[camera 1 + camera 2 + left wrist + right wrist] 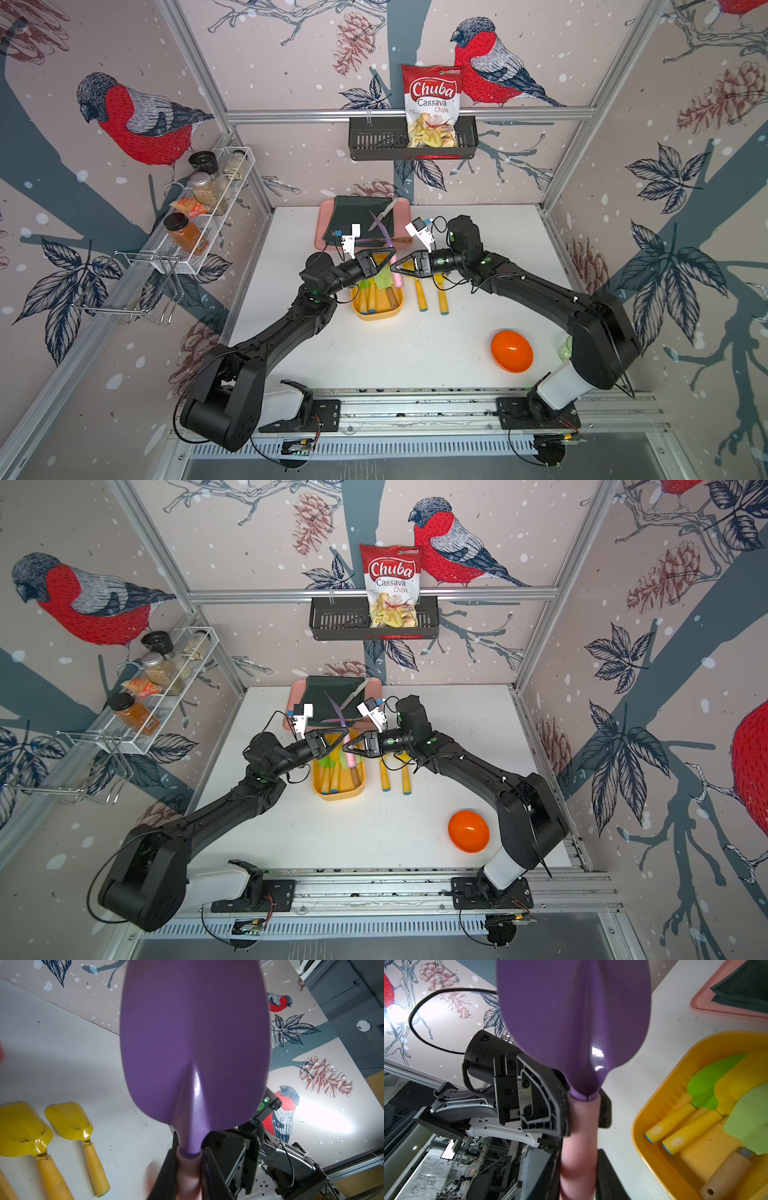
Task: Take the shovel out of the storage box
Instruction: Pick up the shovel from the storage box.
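White tabletop (415, 357), bird-print walls: a glossy round orange bowl (511, 351) sits nearest. Beyond it, the shallow, round-cornered yellow plastic storage box (374, 316) holds green and yellow spades (708, 1082), and two glossy yellow scoops (422, 295) lie beside it. Above the box's far end, the left gripper (189, 1167) and right gripper (579, 1172) both clamp the smooth pink handle of the purple shovel (195, 1032), its blade raised and hiding part of the pink tray (322, 232) behind.

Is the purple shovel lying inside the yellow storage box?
No, the left gripper and right gripper hold the purple shovel by its handle, outside the storage box.
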Motion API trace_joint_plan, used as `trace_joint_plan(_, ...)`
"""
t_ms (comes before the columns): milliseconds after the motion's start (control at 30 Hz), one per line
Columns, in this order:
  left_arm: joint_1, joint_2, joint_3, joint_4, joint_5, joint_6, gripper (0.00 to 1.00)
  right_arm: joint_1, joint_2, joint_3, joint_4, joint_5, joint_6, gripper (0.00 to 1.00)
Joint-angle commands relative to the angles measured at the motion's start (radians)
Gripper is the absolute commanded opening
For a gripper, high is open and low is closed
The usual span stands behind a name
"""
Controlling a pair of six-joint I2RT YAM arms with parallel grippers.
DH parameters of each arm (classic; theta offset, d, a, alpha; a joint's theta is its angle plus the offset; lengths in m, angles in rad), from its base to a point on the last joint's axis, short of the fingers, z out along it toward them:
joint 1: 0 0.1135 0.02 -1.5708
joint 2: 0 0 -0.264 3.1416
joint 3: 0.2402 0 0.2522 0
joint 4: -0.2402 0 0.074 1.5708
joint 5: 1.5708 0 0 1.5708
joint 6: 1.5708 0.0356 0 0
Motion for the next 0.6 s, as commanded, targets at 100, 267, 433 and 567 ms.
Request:
trace_joint_plan(100,0.002,0.001,0.002,0.082,0.034,-0.013,0.0,0.011,0.014,0.007,0.029,-0.023,-0.005,0.14)
trace_joint_plan(267,0.002,-0.028,-0.016,0.016,0.002,0.03,0.62,0.016,0.005,-0.015,0.018,-0.004,-0.012,0.11)
trace_joint_plan(433,0.002,-0.033,-0.004,-0.07,-0.019,0.067,0.99,0.005,-0.017,-0.035,-0.031,0.054,-0.045,0.1)
trace_joint_plan(567,0.006,-0.055,0.032,-0.28,-0.108,0.129,0.99,-0.027,-0.042,-0.056,-0.125,0.118,-0.096,0.09)
